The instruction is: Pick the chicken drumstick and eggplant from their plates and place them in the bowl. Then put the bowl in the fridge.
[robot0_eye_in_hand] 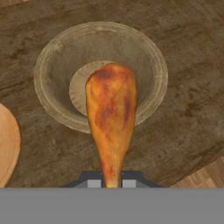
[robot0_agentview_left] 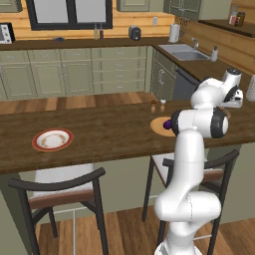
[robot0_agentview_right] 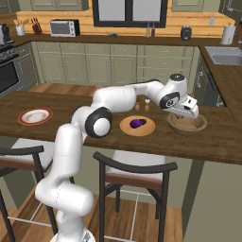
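Note:
My gripper (robot0_eye_in_hand: 112,183) is shut on the narrow end of the chicken drumstick (robot0_eye_in_hand: 111,114), which hangs golden-orange straight over the deep wooden bowl (robot0_eye_in_hand: 49,74). In the right base view the hand (robot0_agentview_right: 182,113) hovers just above that bowl (robot0_agentview_right: 188,125) on the dark counter. The dark purple eggplant (robot0_agentview_right: 137,123) lies on the flat tan wooden plate (robot0_agentview_right: 127,128) left of the bowl, and the arm partly covers the eggplant (robot0_agentview_left: 168,124) in the left base view. The white plate with the orange-red rim (robot0_agentview_right: 35,116) sits far left with nothing on it. The fridge is out of view.
Salt and pepper shakers (robot0_agentview_right: 142,105) stand behind the tan plate. Two dark chairs (robot0_agentview_right: 137,172) are tucked under the counter's near edge. A sink (robot0_agentview_left: 184,52) sits on the back counter at the right. The counter's right end lies out of view beyond the bowl.

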Robot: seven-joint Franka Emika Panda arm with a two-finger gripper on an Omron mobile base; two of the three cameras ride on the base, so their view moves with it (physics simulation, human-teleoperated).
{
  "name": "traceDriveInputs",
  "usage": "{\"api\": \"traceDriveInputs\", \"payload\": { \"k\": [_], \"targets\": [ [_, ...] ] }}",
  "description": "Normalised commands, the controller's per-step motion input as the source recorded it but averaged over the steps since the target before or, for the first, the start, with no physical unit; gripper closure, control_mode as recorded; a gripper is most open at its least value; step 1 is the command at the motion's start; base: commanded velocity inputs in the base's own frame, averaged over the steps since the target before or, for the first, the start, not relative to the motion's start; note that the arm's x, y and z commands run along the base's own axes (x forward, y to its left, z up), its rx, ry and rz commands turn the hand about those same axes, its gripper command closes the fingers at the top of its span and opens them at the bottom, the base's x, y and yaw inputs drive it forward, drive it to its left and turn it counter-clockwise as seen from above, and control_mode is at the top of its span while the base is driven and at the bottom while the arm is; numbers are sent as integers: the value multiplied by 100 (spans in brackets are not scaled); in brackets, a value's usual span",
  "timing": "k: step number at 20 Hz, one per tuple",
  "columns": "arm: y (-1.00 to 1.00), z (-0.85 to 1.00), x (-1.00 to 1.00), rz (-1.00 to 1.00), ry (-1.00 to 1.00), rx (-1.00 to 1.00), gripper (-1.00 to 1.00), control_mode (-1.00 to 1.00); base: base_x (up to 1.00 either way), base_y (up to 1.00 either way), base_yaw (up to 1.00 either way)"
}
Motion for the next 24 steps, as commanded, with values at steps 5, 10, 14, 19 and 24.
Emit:
{"api": "traceDriveInputs", "payload": {
  "k": [5,10,14,19,24],
  "targets": [
    [7,-50,33,0,0,0,100,-100,0,0,0],
    [23,-42,18,-7,-15,-1,100,-100,0,0,0],
    [3,-39,0,-12,-6,0,100,-100,0,0,0],
    [0,-44,0,-16,0,-4,100,-100,0,0,0],
    [-15,-15,12,-7,-3,-1,100,-100,0,0,0]
  ]
}}
